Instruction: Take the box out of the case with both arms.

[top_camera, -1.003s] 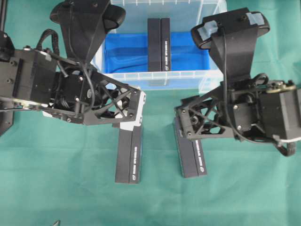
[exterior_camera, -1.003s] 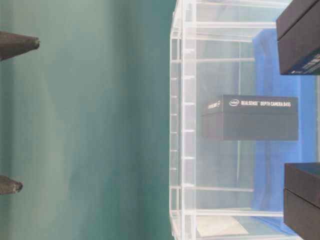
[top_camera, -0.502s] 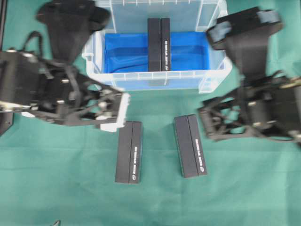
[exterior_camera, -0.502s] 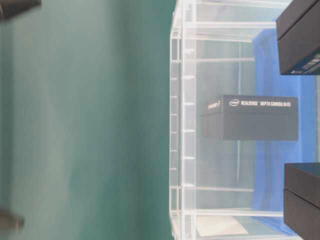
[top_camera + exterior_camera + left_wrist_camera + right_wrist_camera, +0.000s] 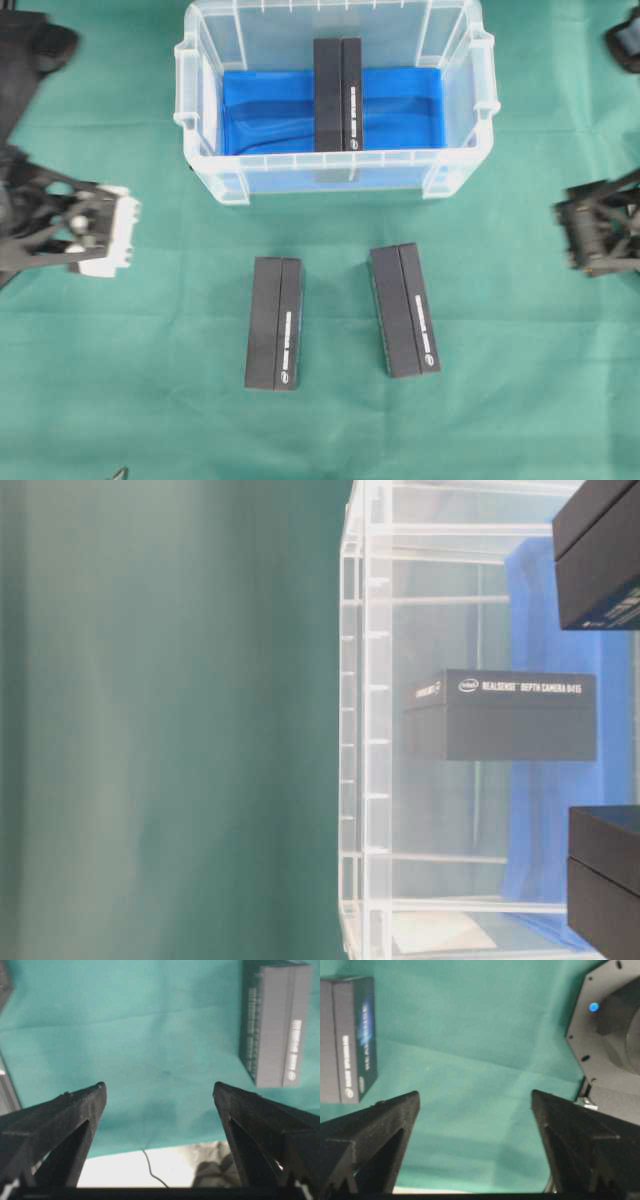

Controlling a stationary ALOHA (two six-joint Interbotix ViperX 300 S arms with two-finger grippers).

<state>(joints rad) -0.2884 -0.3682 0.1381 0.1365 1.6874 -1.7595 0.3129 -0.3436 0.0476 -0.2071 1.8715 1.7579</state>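
Black cartons are the trap: we have two already out on the green cloth (image 5: 150,400), a left box (image 5: 275,322) and a right box (image 5: 404,309), and a jaw sweeping low could clip either on the way back in. Clear case (image 5: 205,165) walls may also snag fingers on entry. Left gripper (image 5: 159,1091) is spread wide, holding nothing; remaining box (image 5: 337,95) sits upright mid-case, well apart from it. Right gripper (image 5: 475,1095) likewise agape, empty, far off.
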